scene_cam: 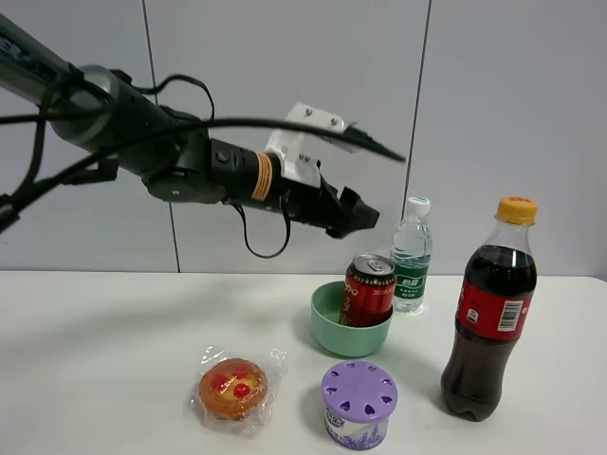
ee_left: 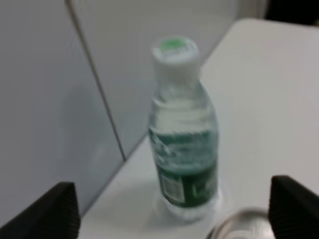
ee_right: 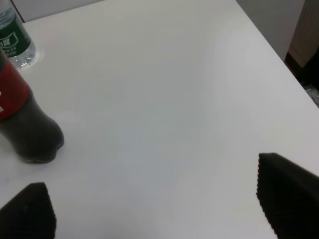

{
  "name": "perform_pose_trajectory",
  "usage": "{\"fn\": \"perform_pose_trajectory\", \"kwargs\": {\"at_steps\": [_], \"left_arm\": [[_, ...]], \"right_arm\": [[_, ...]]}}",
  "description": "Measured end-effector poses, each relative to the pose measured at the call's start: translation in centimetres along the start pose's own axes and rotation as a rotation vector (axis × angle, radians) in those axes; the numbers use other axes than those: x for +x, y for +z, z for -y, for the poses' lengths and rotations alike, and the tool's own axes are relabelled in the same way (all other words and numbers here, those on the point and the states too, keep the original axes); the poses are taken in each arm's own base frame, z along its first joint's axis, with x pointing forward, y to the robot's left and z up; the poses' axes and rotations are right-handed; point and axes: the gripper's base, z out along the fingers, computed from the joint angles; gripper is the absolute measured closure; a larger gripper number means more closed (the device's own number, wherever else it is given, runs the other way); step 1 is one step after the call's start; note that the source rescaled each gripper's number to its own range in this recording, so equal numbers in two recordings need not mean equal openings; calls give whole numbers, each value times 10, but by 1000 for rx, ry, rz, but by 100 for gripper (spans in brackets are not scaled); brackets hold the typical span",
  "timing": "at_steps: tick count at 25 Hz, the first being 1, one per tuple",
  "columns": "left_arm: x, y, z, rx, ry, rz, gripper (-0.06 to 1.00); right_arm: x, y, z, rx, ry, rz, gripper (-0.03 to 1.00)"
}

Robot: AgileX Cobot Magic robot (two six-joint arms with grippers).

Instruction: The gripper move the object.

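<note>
The red can [scene_cam: 370, 290] with yellow characters and a silver top stands upright inside a pale green bowl [scene_cam: 325, 308] near the middle of the white table. My left gripper [scene_cam: 363, 217], a black arm end with a white bracket and an orange band, hangs in the air just above and behind the can, apart from it. In the left wrist view its gripper [ee_left: 174, 209] is open and empty, and the blurred silver can top [ee_left: 237, 226] shows at the lower edge. My right gripper [ee_right: 157, 201] is open and empty over bare table; it is out of the exterior view.
A small water bottle [scene_cam: 412, 254] stands right behind the bowl and fills the left wrist view [ee_left: 184, 144]. A tall cola bottle [scene_cam: 491, 313] stands at the right, also in the right wrist view [ee_right: 22, 119]. A wrapped muffin [scene_cam: 232, 387] and a purple-lidded tub [scene_cam: 358, 403] sit in front.
</note>
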Motion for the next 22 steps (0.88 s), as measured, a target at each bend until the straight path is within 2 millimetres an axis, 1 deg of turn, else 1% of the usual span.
{"fn": "perform_pose_trajectory", "kwargs": {"at_steps": [2,5,7,10,12,14,16,18,20,22], "left_arm": [[-21,-12,-2,-50,-17,13,34],[-46,-32,-8,-169,-14,8,33],[-59,-50,-13,-282,-6,-18,33],[-70,-79,-21,-474,6,-97,33],[-74,-98,-25,-579,39,-200,33],[-76,-118,-23,-625,38,-339,33],[-73,-137,-21,-603,52,-494,33],[-68,-158,-18,-560,1,-653,33],[-65,-179,-15,-523,-62,-772,33],[-64,-200,-14,-528,-114,-871,33]], "right_arm": [[0,0,0,0,0,0,-3],[0,0,0,0,0,0,-3],[0,0,0,0,0,0,-3],[0,0,0,0,0,0,-3],[0,0,0,0,0,0,-3],[0,0,0,0,0,0,-3],[0,0,0,0,0,0,-3],[0,0,0,0,0,0,-3],[0,0,0,0,0,0,-3],[0,0,0,0,0,0,-3]]}}
